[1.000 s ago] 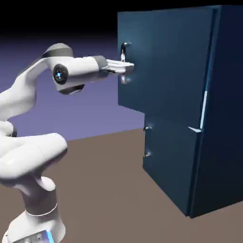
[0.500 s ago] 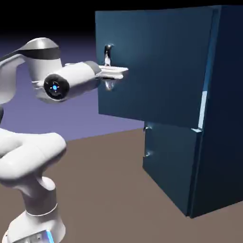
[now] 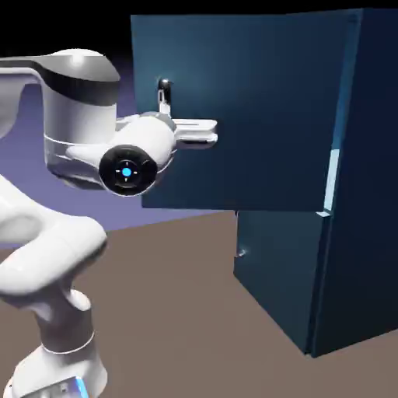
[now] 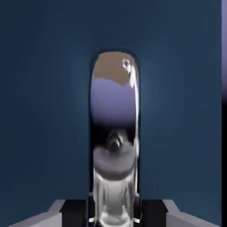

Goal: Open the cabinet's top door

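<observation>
The top door (image 3: 249, 109) is standing ajar on the upper part of the cabinet (image 3: 369, 194), jutting out above the lower door (image 3: 284, 272), and its silver handle (image 4: 114, 155) is running between the fingers (image 3: 196, 132). They are closing snugly on the bar, one on each side, with only its thickness between them. From here the grip could be slipping: the bar is smooth and shiny, and a pull that strays from the hinge's curve would be dragging the fingers along it or twisting them off. The forearm, folding close beside the door's free edge, could be bumping the panel if the wrist turns too little as the door swings. Below, a plain brown surface (image 3: 179, 311) is spreading under everything; behind, a blue-violet backdrop is fading up into black.
</observation>
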You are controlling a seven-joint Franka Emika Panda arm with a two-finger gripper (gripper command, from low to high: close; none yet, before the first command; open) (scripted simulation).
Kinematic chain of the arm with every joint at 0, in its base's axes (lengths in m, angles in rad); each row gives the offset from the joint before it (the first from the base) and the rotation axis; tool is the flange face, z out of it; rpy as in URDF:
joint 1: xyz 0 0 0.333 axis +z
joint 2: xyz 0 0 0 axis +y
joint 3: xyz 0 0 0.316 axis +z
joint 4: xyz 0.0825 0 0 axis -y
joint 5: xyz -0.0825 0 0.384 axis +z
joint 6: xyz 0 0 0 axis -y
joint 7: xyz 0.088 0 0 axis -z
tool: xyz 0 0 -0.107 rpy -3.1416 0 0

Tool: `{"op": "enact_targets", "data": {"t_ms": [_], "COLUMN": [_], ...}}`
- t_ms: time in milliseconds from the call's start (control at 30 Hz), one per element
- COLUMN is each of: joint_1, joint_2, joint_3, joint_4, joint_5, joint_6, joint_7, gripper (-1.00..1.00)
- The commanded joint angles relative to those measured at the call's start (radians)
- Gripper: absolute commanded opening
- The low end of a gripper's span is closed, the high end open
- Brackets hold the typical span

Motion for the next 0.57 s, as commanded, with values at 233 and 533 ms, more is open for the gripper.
{"op": "enact_targets", "data": {"t_ms": [233, 533], "joint_1": [0.132, 0.246], "joint_2": [0.290, 0.571], "joint_3": [-0.167, -0.303], "joint_4": [0.239, 0.502], "joint_5": [-0.153, -0.246], "joint_6": [-0.220, -0.457], "joint_7": [-0.137, -0.284], "gripper": [-1.00, 1.00]}}
